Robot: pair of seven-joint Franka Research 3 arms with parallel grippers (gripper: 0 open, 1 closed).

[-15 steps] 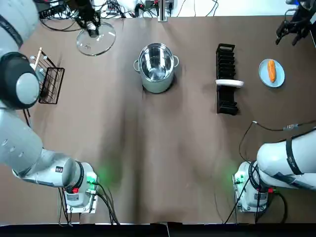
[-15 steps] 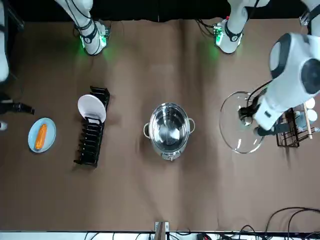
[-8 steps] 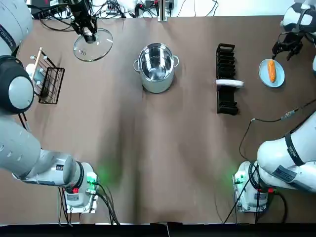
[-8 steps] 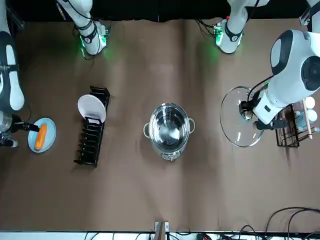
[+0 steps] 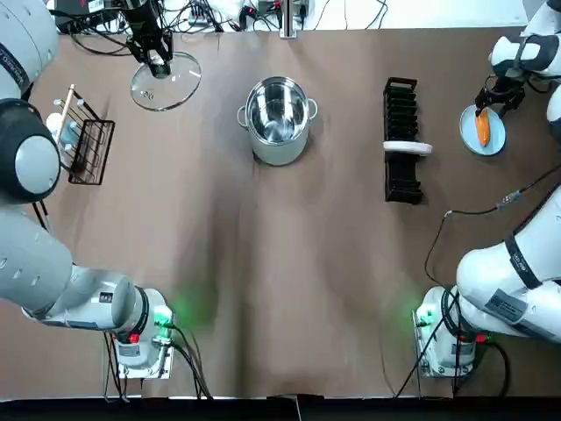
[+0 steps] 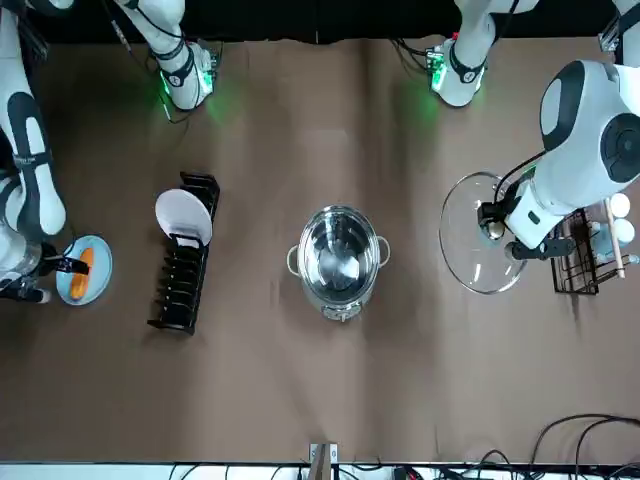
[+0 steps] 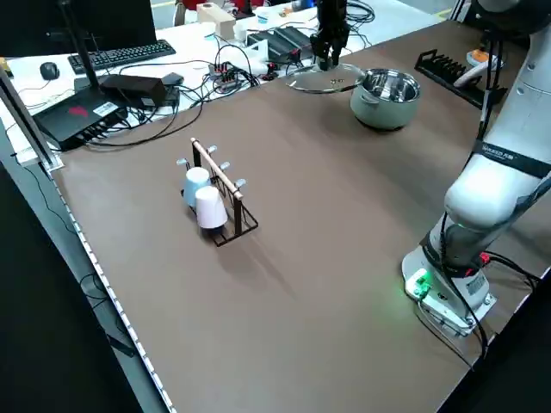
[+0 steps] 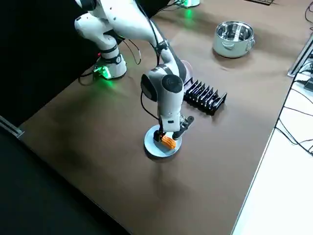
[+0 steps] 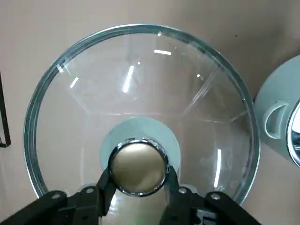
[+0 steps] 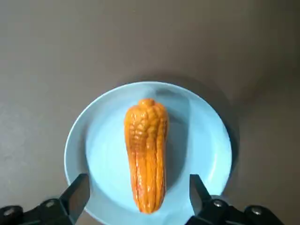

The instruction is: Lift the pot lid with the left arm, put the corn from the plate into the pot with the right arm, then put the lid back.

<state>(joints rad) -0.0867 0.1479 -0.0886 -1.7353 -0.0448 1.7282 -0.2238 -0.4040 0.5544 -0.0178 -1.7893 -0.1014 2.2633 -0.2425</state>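
Right wrist view giving the best look right now: right gripper hanging over the blue plate, fingers spread wide and straddling the near end of the corn without touching it. Lying lengthwise at the middle of the plate, out at the far right of the table, well apart from the pot, beyond the dish rack standing between.

Looking like a light, stiff cob with a bumpy, glossy skin (likely plastic, so possibly slick under hard pads). Rounded and tapering toward the near tip, so risking a roll or a squirt-out if pinched near either end. Best taking it across the thick middle, pads square to the long axis, closing gently but all the way.

Over on the other side, left gripper clamping the metal knob of the glass lid, holding it off to the left of the open pot. Hanging low over the table or resting on it, hard telling which. Probably handling as heavy for its size and breakable, so carrying by that knob alone, level, and avoiding any knock against the pot's rim when going back on.
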